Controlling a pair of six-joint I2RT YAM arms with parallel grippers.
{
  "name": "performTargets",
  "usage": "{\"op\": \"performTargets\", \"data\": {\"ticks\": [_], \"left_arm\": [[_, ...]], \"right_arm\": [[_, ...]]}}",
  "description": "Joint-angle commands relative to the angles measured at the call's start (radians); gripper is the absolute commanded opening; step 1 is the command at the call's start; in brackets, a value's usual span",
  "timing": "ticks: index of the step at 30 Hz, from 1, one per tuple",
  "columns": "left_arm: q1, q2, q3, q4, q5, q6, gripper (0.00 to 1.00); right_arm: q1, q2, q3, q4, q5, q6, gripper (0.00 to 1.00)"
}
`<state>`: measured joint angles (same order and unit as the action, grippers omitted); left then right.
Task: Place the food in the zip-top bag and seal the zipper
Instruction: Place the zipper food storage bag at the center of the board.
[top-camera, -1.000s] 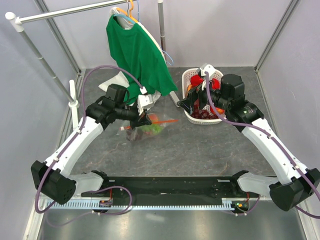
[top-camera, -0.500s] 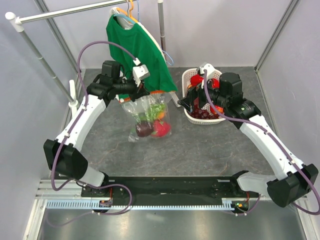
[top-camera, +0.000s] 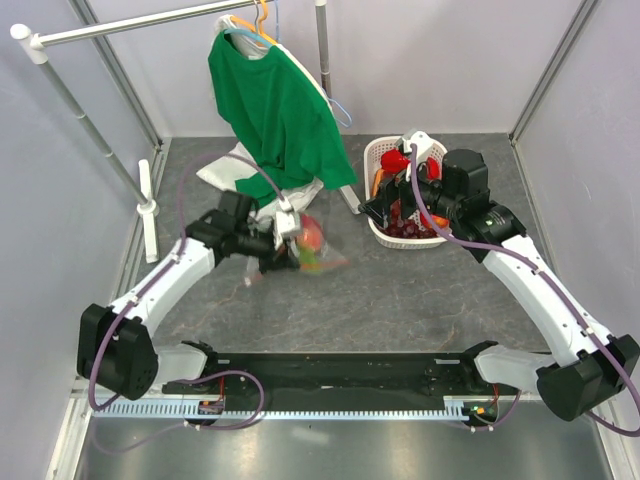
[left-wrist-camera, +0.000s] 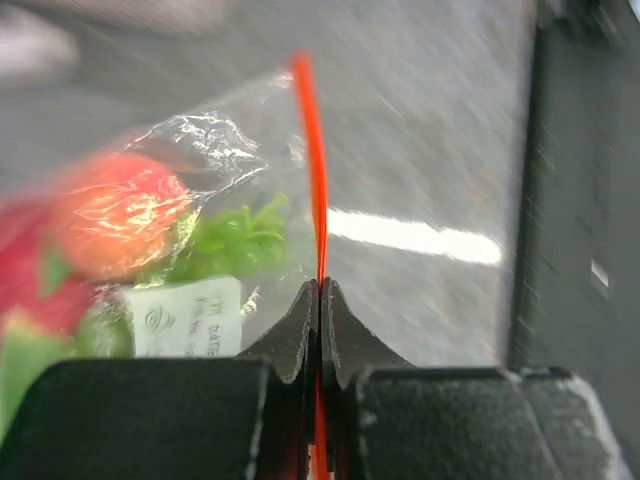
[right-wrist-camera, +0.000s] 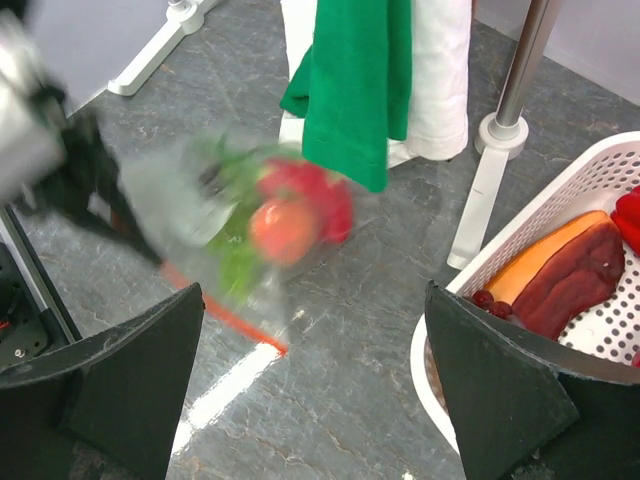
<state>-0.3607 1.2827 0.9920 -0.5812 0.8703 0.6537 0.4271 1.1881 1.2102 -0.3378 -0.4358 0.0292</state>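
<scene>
Two sets of jaws: left tight on the zipper; right wide apart

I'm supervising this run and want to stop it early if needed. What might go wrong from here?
The left gripper pinches only the thin zipper, so the loaded zip-top bag might slip free. The bag is blurred in the right wrist view; if its mouth is unsealed, the red-orange fruit could spill.

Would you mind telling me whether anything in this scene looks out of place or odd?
Only the zip-top bag: it is held by the left gripper, pinched by its zipper alone, with the food bunched inside and the bag smeared by blur in the right wrist view. I see nothing spilled.
</scene>
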Motion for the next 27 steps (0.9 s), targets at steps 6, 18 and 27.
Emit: {"op": "performTargets", "data": {"ticks": [6,18,27], "left_arm": [[-0.119,-0.033,-0.133,-0.123,-0.014,0.164,0.02],[-0.291,-0.092,-0.164,-0.239,-0.114,0.231,0.22],[-0.299,-0.161,0.101,-0.276,-0.272,-0.148,1.0]], "right_arm": [[-0.007,-0.001,-0.006,-0.018,-0.009,-0.022,0.98],[-0.005,0.008,0.006,-0.043,0.003,-0.022,0.98],[-0.005,-0.053,0.011,-0.099,0.061,0.001,0.98]]}}
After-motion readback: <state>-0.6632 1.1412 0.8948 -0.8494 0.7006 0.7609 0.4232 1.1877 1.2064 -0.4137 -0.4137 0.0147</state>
